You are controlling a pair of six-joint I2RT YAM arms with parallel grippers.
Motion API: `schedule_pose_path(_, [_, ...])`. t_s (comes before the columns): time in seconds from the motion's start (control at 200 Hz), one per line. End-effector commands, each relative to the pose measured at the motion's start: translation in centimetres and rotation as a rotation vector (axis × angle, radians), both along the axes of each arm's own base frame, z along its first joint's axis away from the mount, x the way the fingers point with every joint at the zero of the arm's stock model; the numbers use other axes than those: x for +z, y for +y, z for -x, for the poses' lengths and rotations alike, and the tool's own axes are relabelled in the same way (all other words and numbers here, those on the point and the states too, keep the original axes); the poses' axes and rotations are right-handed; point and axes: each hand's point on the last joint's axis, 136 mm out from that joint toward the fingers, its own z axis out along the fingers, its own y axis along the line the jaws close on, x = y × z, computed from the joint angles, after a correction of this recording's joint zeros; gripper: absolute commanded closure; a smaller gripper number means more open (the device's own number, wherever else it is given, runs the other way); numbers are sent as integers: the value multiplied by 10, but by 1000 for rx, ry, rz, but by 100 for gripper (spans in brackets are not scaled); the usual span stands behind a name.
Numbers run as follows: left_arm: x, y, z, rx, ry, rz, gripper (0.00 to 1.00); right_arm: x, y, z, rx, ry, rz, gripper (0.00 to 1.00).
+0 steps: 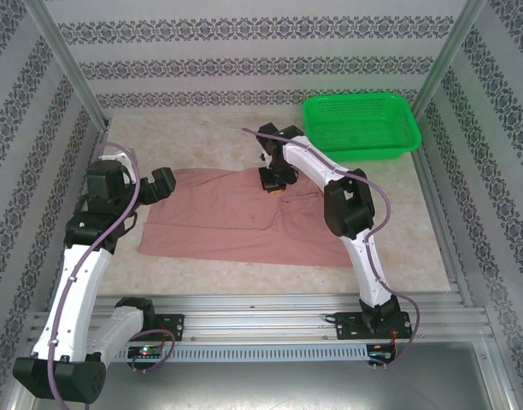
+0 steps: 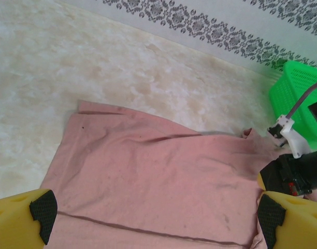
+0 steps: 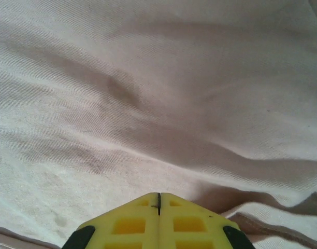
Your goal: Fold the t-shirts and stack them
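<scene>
My right pincer (image 1: 273,181) is pressed together at the far edge of the dusty salmon-pink cloth t-shirt (image 1: 236,222); my left pincer (image 2: 154,210) is spread. I should lift slowly, checking the cloth follows.

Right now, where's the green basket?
Top view: the green basket sits at the far right corner of the table, just beyond the pink t-shirt.
</scene>
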Motion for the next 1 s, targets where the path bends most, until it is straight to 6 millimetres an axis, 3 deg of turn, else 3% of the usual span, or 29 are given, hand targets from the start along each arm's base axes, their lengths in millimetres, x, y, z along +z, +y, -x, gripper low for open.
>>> schedule_pose_path(0.0, [-4, -6, 8, -32, 12, 3, 0, 13, 1, 11, -3, 31, -17, 100])
schedule_pose_path(0.09, [-4, -19, 9, -89, 7, 45, 0, 39, 0, 15, -51, -7, -83, 75])
schedule_pose_path(0.2, [-8, -42, 6, -180, -4, 60, 0, 63, -13, 24, -80, -42, -115, 58])
schedule_pose_path(0.29, [-18, -71, -2, -277, 29, 48, 0, 74, -35, 34, -130, -43, -146, 47])
schedule_pose_path(0.42, [-37, -129, -18, -420, 92, 36, 0, 84, -82, 44, -224, -78, -203, 32])
schedule_pose_path(0.54, [-58, -188, -36, -534, 154, 97, 8, 78, -121, 50, -334, -52, -277, 31])
schedule_pose_path(0.664, [-88, -250, -53, -629, 278, 161, 17, 70, -134, 47, -377, -23, -327, 31])
schedule_pose_path(0.774, [-106, -291, -66, -672, 330, 200, 19, 57, -141, 44, -423, 10, -363, 32])
schedule_pose_path(0.884, [-123, -319, -73, -714, 378, 180, 26, 46, -141, 43, -425, 30, -382, 33])
schedule_pose_path(0.994, [-150, -331, -74, -737, 460, 131, 37, 39, -140, 43, -425, 46, -380, 34])
